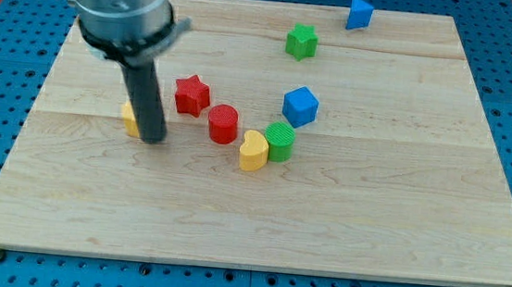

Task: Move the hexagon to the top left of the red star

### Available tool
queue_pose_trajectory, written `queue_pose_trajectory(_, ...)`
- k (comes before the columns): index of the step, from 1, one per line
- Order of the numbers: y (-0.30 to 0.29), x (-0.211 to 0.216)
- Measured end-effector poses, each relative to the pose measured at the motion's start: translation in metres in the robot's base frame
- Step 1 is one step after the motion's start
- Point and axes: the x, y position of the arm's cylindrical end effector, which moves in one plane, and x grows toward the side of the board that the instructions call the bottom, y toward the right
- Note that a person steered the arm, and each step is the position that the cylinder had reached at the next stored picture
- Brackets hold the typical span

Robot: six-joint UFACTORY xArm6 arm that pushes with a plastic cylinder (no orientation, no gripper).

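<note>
The red star [191, 94] lies left of the board's middle. A yellow block [129, 117], probably the hexagon, lies to the star's left and slightly lower, mostly hidden behind my rod. My tip [152, 138] rests on the board touching the yellow block's right side, at the star's lower left.
A red cylinder [223, 123] lies at the star's lower right. A yellow heart [253, 151] touches a green cylinder [280, 140]. A blue cube [300, 106] lies above them. A green star [301, 42] and a blue block [359, 13] lie near the board's [400, 193] top edge.
</note>
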Motion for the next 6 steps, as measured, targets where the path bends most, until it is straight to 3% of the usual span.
queue_pose_trajectory(1, -0.017, -0.037)
queue_pose_trajectory(2, -0.014, 0.003)
queue_pose_trajectory(3, -0.033, 0.014)
queue_pose_trajectory(5, -0.018, -0.091)
queue_pose_trajectory(6, -0.021, -0.041)
